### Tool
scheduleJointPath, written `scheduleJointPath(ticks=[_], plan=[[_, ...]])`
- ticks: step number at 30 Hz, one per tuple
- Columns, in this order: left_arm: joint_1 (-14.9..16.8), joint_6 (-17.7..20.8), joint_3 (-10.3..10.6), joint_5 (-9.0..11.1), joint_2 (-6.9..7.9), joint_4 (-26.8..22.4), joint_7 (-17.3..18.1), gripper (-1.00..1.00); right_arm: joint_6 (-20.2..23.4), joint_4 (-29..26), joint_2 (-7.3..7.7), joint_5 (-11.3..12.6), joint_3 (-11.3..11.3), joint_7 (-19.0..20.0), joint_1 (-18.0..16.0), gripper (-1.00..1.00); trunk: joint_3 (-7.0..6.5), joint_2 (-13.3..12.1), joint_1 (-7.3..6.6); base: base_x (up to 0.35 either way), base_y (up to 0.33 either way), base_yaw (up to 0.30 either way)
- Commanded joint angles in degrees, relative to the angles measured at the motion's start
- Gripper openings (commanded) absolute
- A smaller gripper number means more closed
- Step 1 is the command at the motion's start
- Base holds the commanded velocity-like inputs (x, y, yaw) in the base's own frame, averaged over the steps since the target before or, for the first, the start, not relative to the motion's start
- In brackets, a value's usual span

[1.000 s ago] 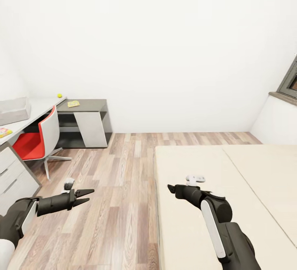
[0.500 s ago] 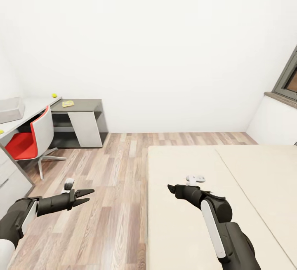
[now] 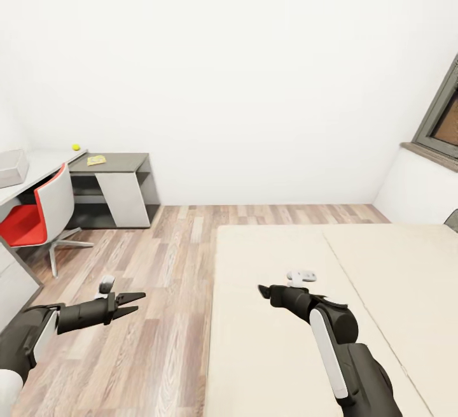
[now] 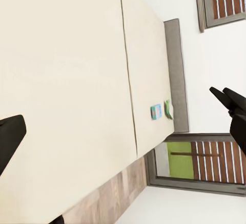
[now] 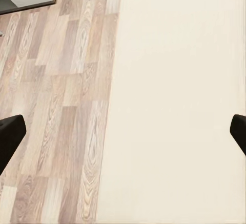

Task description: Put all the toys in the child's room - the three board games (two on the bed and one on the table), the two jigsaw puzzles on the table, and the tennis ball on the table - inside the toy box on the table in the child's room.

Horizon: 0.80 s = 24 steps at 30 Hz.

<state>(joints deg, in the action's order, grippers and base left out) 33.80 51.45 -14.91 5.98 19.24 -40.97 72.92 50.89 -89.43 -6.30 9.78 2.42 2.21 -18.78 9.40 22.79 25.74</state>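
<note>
Floor [image 3: 172, 289] is left open between bed [image 3: 273, 340] edge and table [image 3: 121, 162], where ball [image 3: 76, 147] and yellow game [image 3: 96, 160] lie; left gripper [image 3: 130, 303] and right gripper [image 5: 123, 131] are held spread, empty; blue game [image 4: 156, 112] and green game [image 4: 168, 109] lie near headboard [image 4: 176, 75].

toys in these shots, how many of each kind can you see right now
board games: 3, two on the bed near its headboard, blue and white-and-green, one yellow on the table
tennis ball: 1, on the table
jigsaw puzzles: 0
total: 4
</note>
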Motion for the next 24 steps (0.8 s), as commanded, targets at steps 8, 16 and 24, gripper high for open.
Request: scheduleJointPath(ticks=[8, 16, 24], plan=[[0.04, 0.44, -0.03, 0.01, -0.02, 0.00, 0.10, 1.00, 0.26, -0.04, -0.02, -0.02, -0.05, 0.16, -0.03, 1.00, 0.12, 0.13, 0.04, 0.000, -0.246, 0.000], [0.04, 0.44, -0.03, 0.00, -0.03, -0.03, 0.11, 1.00, 0.26, -0.04, -0.02, -0.02, -0.05, 0.16, -0.03, 1.00, 0.12, 0.13, 0.04, 0.000, -0.246, 0.000], [0.04, 0.45, -0.03, 0.00, -0.02, -0.01, 0.10, 1.00, 0.26, -0.04, -0.02, -0.02, -0.05, 0.16, -0.05, 1.00, 0.12, 0.13, 0.04, 0.000, -0.246, 0.000]])
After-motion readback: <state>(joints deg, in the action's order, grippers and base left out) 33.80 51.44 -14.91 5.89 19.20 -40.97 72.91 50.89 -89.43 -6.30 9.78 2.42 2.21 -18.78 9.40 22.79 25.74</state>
